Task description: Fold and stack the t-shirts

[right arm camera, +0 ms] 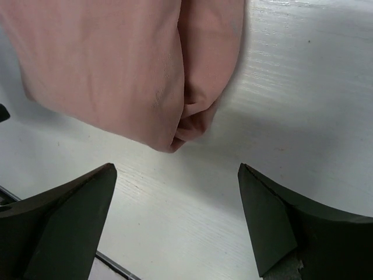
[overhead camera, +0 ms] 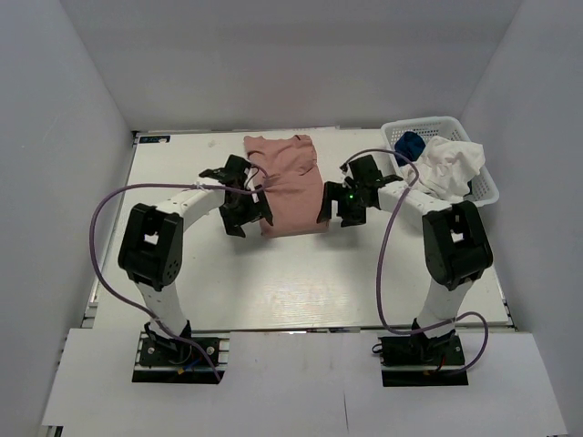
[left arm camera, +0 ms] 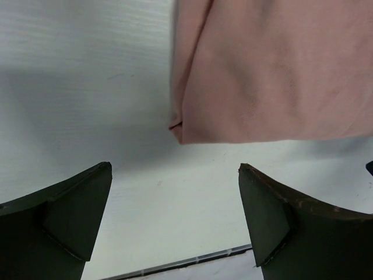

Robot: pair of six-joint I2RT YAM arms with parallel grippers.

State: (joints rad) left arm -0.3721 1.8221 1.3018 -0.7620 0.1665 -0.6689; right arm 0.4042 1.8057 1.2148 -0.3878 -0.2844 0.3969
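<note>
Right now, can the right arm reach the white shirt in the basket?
Probably yes: the right gripper is open and empty; the white shirt lies uncovered in the basket beside that arm.

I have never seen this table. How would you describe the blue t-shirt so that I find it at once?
On the white table, go to the far right corner, where a white mesh basket stands. The blue t-shirt lies bunched inside it, at its left end, beside a crumpled white t-shirt. It is the only blue cloth in view.
</note>
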